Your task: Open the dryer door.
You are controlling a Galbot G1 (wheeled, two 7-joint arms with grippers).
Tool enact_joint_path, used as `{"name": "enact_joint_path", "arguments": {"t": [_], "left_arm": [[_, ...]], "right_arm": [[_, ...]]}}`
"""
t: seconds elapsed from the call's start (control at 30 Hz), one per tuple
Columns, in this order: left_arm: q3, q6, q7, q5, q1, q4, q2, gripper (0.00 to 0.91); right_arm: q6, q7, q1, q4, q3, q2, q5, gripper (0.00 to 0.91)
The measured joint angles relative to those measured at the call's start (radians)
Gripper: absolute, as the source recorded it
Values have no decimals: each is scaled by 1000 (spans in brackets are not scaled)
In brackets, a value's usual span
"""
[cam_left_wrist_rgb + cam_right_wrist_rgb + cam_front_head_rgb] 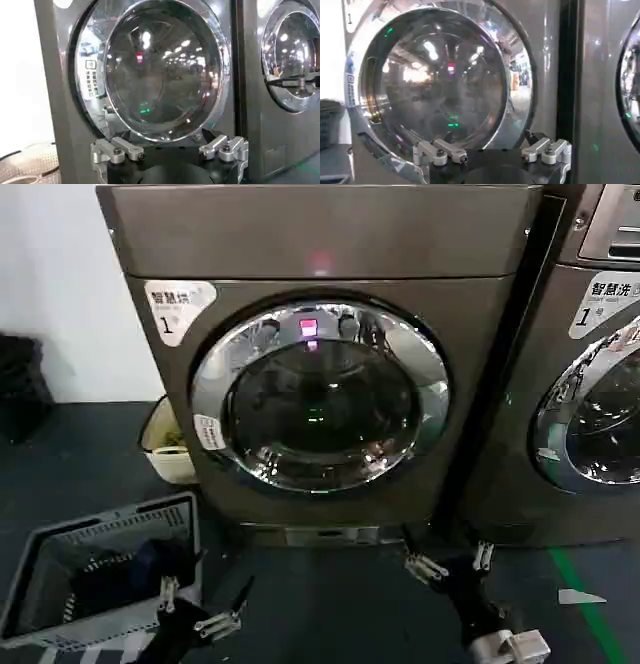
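Facing me in the middle of the head view, the dryer door (pixel 320 396) sits flush in its porthole, chrome ring unbroken all round, so I judge it shut and the opening not yet begun. It belongs to the dryer (pixel 330 334), the dark bronze-grey box carrying a white sticker (pixel 178 306) with a numeral 1 at its upper left. A small label (pixel 208 431) sits on the ring's left side.

My right gripper (pixel 450 562) hangs low at the lower right of the head view, below the cabinet's bottom edge and well short of the door, its jaws apart with nothing between them. My left gripper (pixel 205 609) is lower still, at the bottom left, jaws likewise apart and empty, just beside the grey laundry basket (pixel 60 544).

To do this well I would first settle which side the door swings from; I cannot make out a handle or recess, so I should look along the ring's right edge, nearest my right arm, before committing. I would keep the jaws wide on the approach, hook behind the rim rather than pinch the slippery chrome face, and pull along the door's arc, not straight back. The lighter neighbouring machine (pixel 590 364) at the right edge has a similar chrome-ringed door (pixel 590 414); I must not drift onto it. A cream tub (pixel 165 449) stands by the dryer's lower left, clear of my path.
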Motion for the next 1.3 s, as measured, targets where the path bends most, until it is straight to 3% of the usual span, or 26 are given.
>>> {"name": "enact_joint_path", "arguments": {"t": [0.8, 1.3], "left_arm": [[5, 54, 51, 6, 19, -41, 2, 907], [3, 34, 52, 1, 22, -35, -16, 907]], "right_arm": [[-107, -45, 397, -235, -203, -217, 133, 907], [-126, -31, 678, -386, -410, -208, 136, 907]]}}
